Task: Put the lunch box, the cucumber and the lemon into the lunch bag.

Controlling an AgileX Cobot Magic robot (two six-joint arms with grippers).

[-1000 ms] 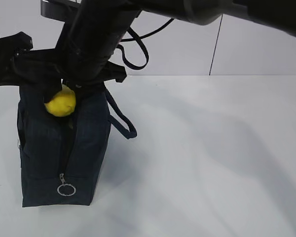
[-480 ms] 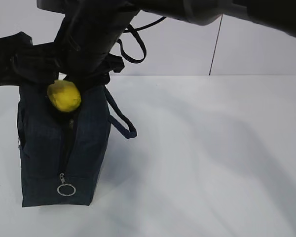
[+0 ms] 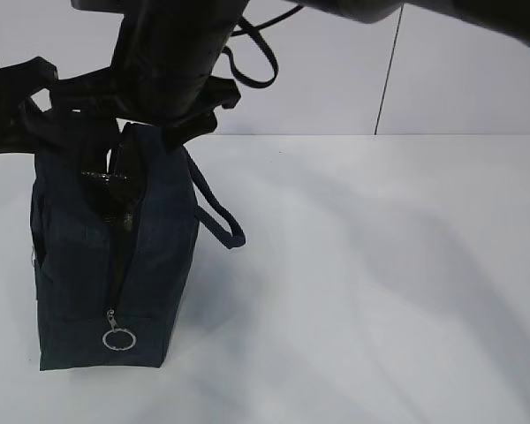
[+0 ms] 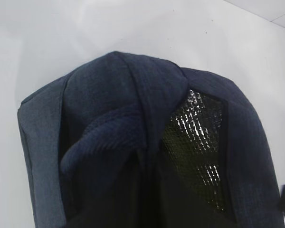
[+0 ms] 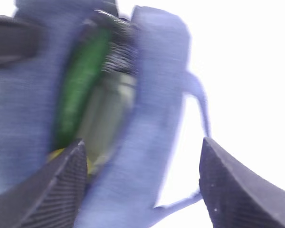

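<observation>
- The small bright yellow oval lemon (image 5: pixel 56 153) hung at the bag's mouth a second ago, under the right gripper; half a second ago it sat a little higher against the opening. Now the exterior view shows no yellow at all there.
- Right wrist view, blurred: a sliver of yellow low in the opening, just beside the left fingertip. Judged to be the lemon, dropped inside.
- Right gripper (image 5: pixel 142 185): jaws spread wide, nothing between them. It hangs above the bag's open top.
- Boxy dark navy fabric lunch bag (image 3: pixel 79 291) stands upright at the left of the white table (image 3: pixel 380 283), silver ring pull (image 3: pixel 118 339) low on its front, one strap handle (image 3: pixel 216 216) drooping to the right side.
- Inside, from the right wrist: dark green smooth cucumber (image 5: pixel 80 80) lying along the opening, and beside it a pale sage-green shape, probably the lid of the clear glass lunch box (image 5: pixel 107 118). Blur too heavy to be sure of the box.
- Left gripper: not visible in its own view, which is filled by navy fabric and silver lining (image 4: pixel 199 137); jaws closed tight. Likely pinching the bag's rim or handle to hold the mouth open, though the contact itself is hidden.
- Reading: all three items appear to be in. What remains, if anything, is to lift the right arm clear and let go of the bag.
</observation>
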